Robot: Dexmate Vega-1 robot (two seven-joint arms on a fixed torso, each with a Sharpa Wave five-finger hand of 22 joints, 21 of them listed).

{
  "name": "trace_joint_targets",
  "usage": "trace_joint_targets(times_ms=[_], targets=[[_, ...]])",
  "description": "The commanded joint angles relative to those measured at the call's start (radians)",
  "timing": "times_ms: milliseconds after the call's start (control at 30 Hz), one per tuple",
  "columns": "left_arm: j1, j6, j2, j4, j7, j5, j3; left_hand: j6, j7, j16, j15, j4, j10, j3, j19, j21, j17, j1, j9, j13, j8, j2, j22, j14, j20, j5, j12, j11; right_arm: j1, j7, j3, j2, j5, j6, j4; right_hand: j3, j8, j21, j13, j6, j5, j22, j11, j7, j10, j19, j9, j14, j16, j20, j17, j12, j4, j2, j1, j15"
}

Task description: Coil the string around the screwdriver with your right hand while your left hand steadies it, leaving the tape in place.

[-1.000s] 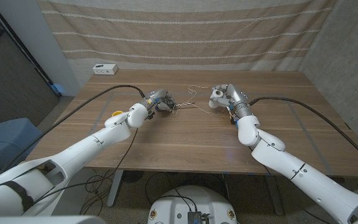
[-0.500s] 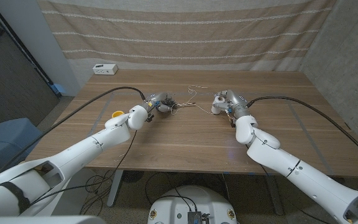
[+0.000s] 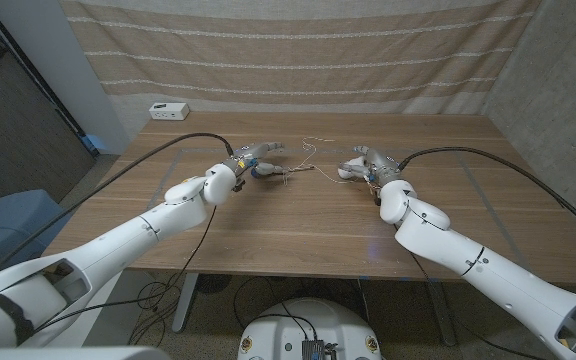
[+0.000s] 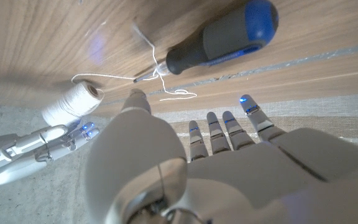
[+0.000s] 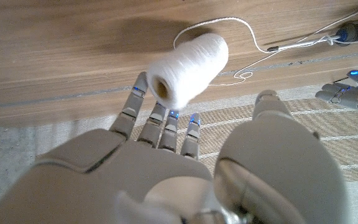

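Note:
The screwdriver (image 4: 222, 34), grey handle with a blue end, lies on the wooden table (image 3: 298, 225) just in front of my left hand (image 3: 251, 158). That hand hovers with its fingers spread and grips nothing. White string (image 4: 157, 70) is looped around the shaft beside the handle and runs across the table to a white spool (image 5: 188, 65). The spool (image 3: 346, 172) lies on the table at the fingertips of my right hand (image 3: 371, 165). Those fingers are stretched out against it and the thumb (image 5: 272, 106) stands apart.
A small white box (image 3: 169, 111) sits at the table's far left corner. Loose string (image 3: 308, 145) curls on the wood between and beyond the hands. A striped curtain hangs behind the table.
My right hand has opened beside the spool on the table. My left hand has spread its fingers, which were curled over the screwdriver.

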Motion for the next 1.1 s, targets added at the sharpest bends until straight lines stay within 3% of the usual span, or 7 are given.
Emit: trace_joint_targets(times_ms=[33, 200, 467, 600, 667, 867, 1100], targets=[[0.07, -0.114, 0.042, -0.062, 0.076, -0.073, -0.092, -0.047, -0.016, 0.005, 0.016, 0.022, -0.038, -0.009, -0.027, -0.026, -0.014, -0.048, 0.002, -0.02, -0.002, 0.015, 0.002, -0.036, 0.008, 0.006, 0.007, 0.009, -0.029, -0.05, 0.025, -0.028, 0.059, 0.006, -0.062, -0.019, 0.0, -0.066, -0.002, -0.06, 0.016, 0.002, -0.001, -0.001, -0.069, -0.075, 0.001, -0.088, 0.0, 0.012, -0.026, -0.006, 0.008, 0.0, -0.024, 0.025], [0.11, -0.231, 0.04, -0.039, 0.139, -0.144, -0.147, -0.086, -0.029, 0.007, 0.025, 0.046, -0.07, -0.015, -0.036, -0.044, -0.023, -0.098, 0.001, -0.039, -0.002, 0.043, 0.004, -0.064, 0.008, 0.007, 0.008, 0.0, -0.086, -0.126, 0.075, -0.026, 0.096, 0.138, -0.068, -0.038, 0.0, -0.135, -0.008, -0.12, 0.027, 0.004, 0.014, -0.001, -0.141, -0.151, 0.0, -0.186, 0.001, 0.013, -0.051, -0.005, 0.019, 0.004, -0.049, 0.044], [0.156, -0.418, 0.026, 0.034, 0.164, -0.286, -0.223, -0.09, -0.049, 0.007, 0.03, 0.063, -0.089, -0.022, -0.031, -0.053, -0.032, -0.137, -0.001, -0.056, 0.004, 0.057, 0.004, -0.085, 0.0, 0.008, 0.01, -0.013, -0.16, -0.237, 0.146, -0.003, 0.145, 0.424, -0.027, -0.055, 0.003, -0.163, -0.012, -0.15, 0.029, 0.005, 0.015, -0.008, -0.161, -0.167, 0.0, -0.214, 0.011, 0.012, -0.062, 0.002, 0.04, 0.014, -0.088, 0.054], [0.183, -0.515, 0.027, 0.066, 0.15, -0.363, -0.261, -0.069, -0.048, 0.01, 0.015, 0.077, -0.088, -0.027, -0.016, -0.056, -0.039, -0.167, -0.003, -0.07, 0.013, 0.072, 0.004, -0.09, -0.013, 0.01, 0.015, -0.013, -0.198, -0.334, 0.181, 0.038, 0.155, 0.651, 0.036, -0.056, 0.026, -0.164, -0.018, -0.103, 0.03, 0.007, 0.011, -0.009, -0.1, -0.099, -0.002, -0.153, 0.042, 0.0, -0.081, 0.029, 0.053, 0.046, -0.112, 0.029], [0.2, -0.597, 0.029, 0.104, 0.125, -0.426, -0.282, -0.065, -0.047, 0.013, 0.003, 0.082, -0.077, -0.029, -0.002, -0.057, -0.044, -0.184, -0.004, -0.081, 0.012, 0.079, 0.004, -0.086, -0.031, 0.013, 0.021, -0.014, -0.209, -0.396, 0.199, 0.077, 0.166, 0.836, 0.104, -0.049, 0.036, -0.15, -0.025, -0.057, 0.028, 0.007, 0.014, -0.001, -0.049, 0.0, -0.004, -0.09, 0.062, -0.023, -0.103, 0.043, 0.05, 0.073, -0.111, 0.007], [0.227, -0.708, 0.01, 0.203, 0.02, -0.59, -0.31, -0.042, -0.024, 0.017, -0.014, 0.091, -0.054, -0.027, 0.028, -0.058, -0.054, -0.212, -0.005, -0.103, 0.016, 0.103, 0.004, -0.078, -0.063, 0.019, 0.029, -0.015, -0.205, -0.41, 0.211, 0.147, 0.181, 0.972, 0.165, -0.031, 0.044, -0.158, -0.033, -0.004, 0.024, 0.005, 0.035, 0.023, -0.007, 0.061, -0.005, -0.071, 0.056, -0.119, -0.137, 0.048, 0.033, 0.105, -0.091, -0.001], [0.263, -0.699, -0.021, 0.266, -0.042, -0.737, -0.345, -0.037, -0.01, 0.017, -0.019, 0.1, -0.055, -0.019, 0.037, -0.063, -0.059, -0.235, -0.006, -0.12, 0.014, 0.127, 0.005, -0.078, -0.081, 0.025, 0.026, -0.013, -0.154, -0.333, 0.192, 0.216, 0.233, 1.078, 0.249, -0.008, 0.043, -0.166, -0.038, 0.029, 0.016, 0.005, 0.059, 0.04, 0.036, 0.104, -0.005, -0.034, 0.058, -0.166, -0.169, 0.055, 0.008, 0.131, -0.058, -0.013]])
